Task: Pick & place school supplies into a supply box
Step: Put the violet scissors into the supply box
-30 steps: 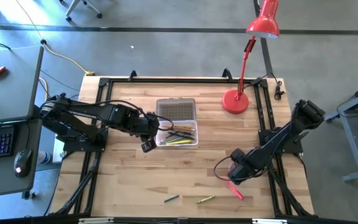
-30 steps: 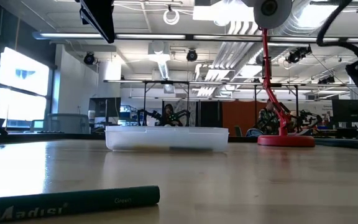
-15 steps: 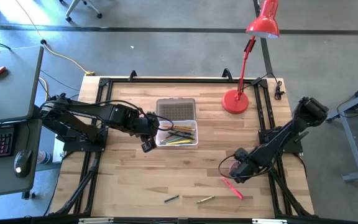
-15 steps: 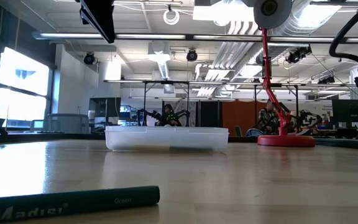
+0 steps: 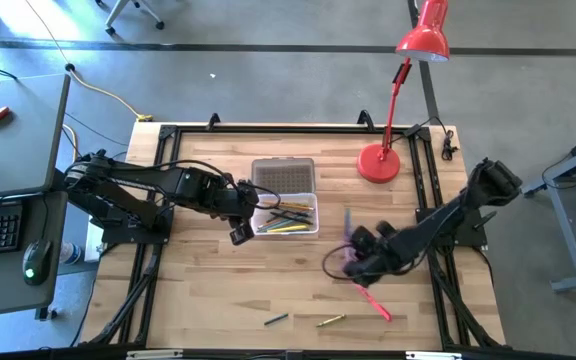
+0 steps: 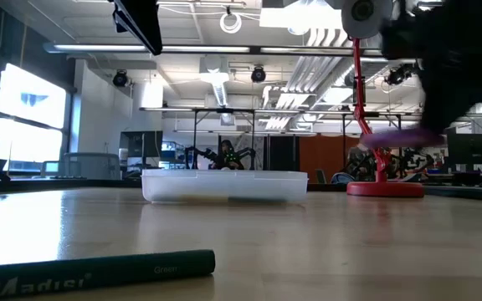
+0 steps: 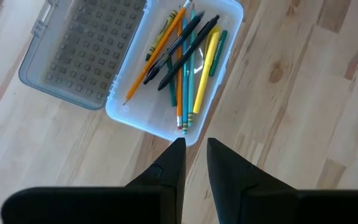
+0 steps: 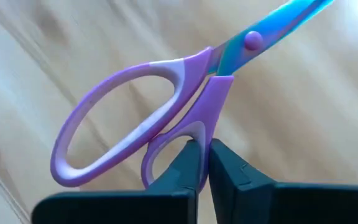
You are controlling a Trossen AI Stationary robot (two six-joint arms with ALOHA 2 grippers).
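My right gripper (image 8: 204, 149) is shut on the small purple-handled scissors (image 8: 166, 106) with blue blades, above the table's right half (image 5: 351, 262). In the low view the scissors (image 6: 402, 135) hang clear of the table. The clear supply box (image 5: 286, 212) stands open at the table's middle with several pens and pencils (image 7: 185, 62) lying in it. Its ribbed lid (image 7: 82, 53) lies flat behind it. My left gripper (image 7: 195, 149) hovers at the box's near left corner (image 5: 236, 232), its fingers a narrow gap apart with nothing between them. My right gripper pinches the rim of the smaller purple handle loop (image 8: 199, 127) between its two fingers, on the side near the pivot. The scissors are lifted clear of the table and lie about level, blades pointing away from the fingers.
A red marker (image 5: 376, 303), a green pencil (image 5: 276, 319) and a yellow one (image 5: 330, 320) lie near the table's front edge. A green crayon (image 6: 99, 272) lies close to the low camera. The red desk lamp's base (image 5: 378, 163) stands at the back right.
My right gripper has risen and swung toward the table's left, toward the box, carrying the scissors up off the table. The red marker stays where it lay.
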